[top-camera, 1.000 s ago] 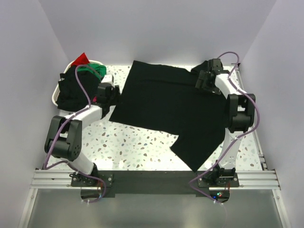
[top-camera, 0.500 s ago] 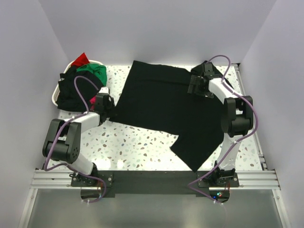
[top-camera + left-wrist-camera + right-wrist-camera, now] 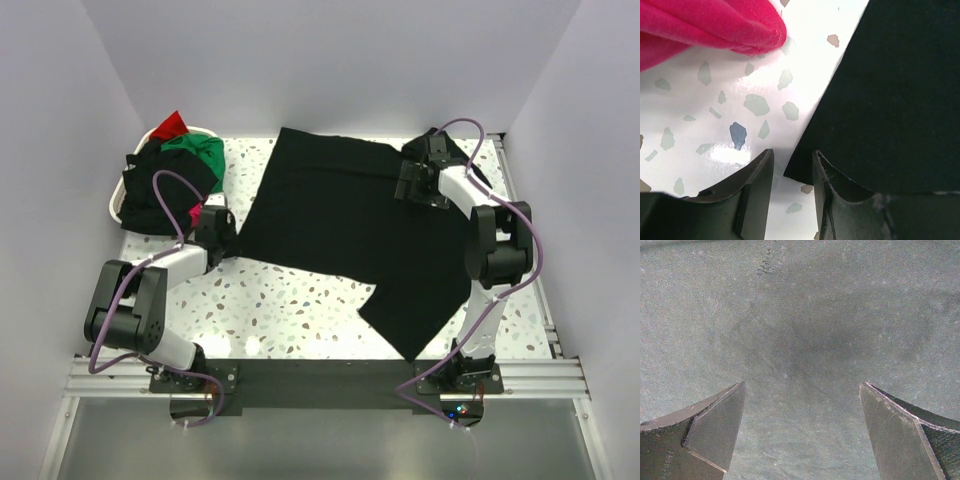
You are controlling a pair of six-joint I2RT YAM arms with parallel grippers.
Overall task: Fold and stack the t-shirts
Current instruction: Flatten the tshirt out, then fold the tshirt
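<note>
A large black t-shirt lies spread across the table, one part reaching the front edge. My left gripper is low at its left near corner. In the left wrist view the jaws stand a narrow gap apart with the shirt's corner lying in that gap, not clamped. My right gripper is open over the shirt's far right part. In the right wrist view its fingers stand wide apart just above the black cloth. A pink t-shirt's edge lies just beyond the left gripper.
A white basket at the far left holds a heap of black, green and red shirts. The speckled tabletop shows in front of the spread shirt. White walls close in the sides and back.
My left gripper has drawn back toward me and come down at the black shirt's left corner. My right gripper has shifted a little left and nearer over the shirt.
</note>
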